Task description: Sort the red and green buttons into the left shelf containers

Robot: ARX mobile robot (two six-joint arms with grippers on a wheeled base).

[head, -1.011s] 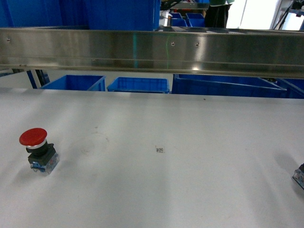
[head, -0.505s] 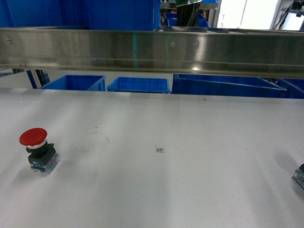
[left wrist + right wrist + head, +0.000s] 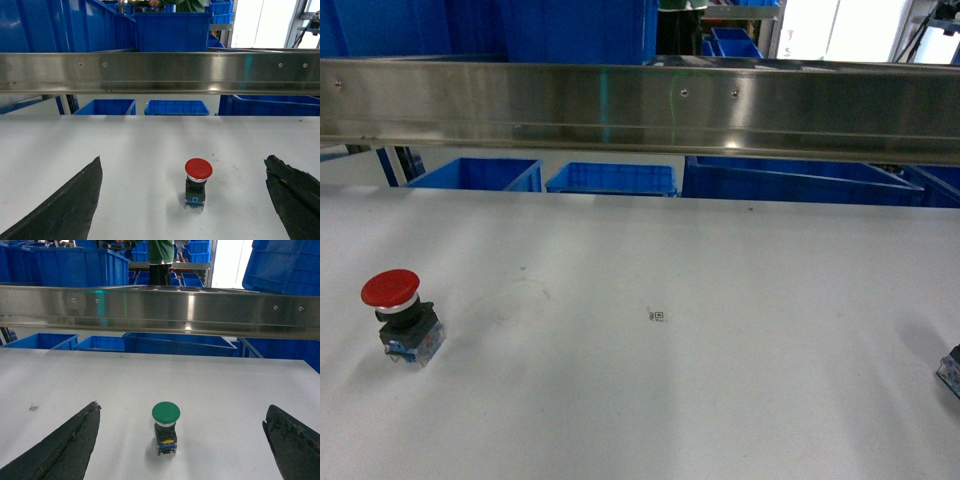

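Note:
The red button (image 3: 400, 315) stands upright on the white table at the left; the left wrist view shows the red button (image 3: 198, 182) ahead, between my left gripper's (image 3: 184, 159) wide-open fingers and touching neither. The green button (image 3: 166, 427) stands upright between my right gripper's (image 3: 183, 406) open fingers, apart from both. In the head view only the green button's base (image 3: 950, 370) peeks in at the right edge, and neither gripper shows there. Large deep blue crates (image 3: 575, 28) sit on the shelf above the steel rail, at upper left.
A steel shelf rail (image 3: 640, 105) runs across the far side of the table. Shallow blue bins (image 3: 612, 180) stand beyond the table's far edge below it. A small printed marker (image 3: 657, 316) lies mid-table. A person (image 3: 161, 255) stands far behind.
Both buttons stay where they were. Only the person in the background behind the shelf has shifted.

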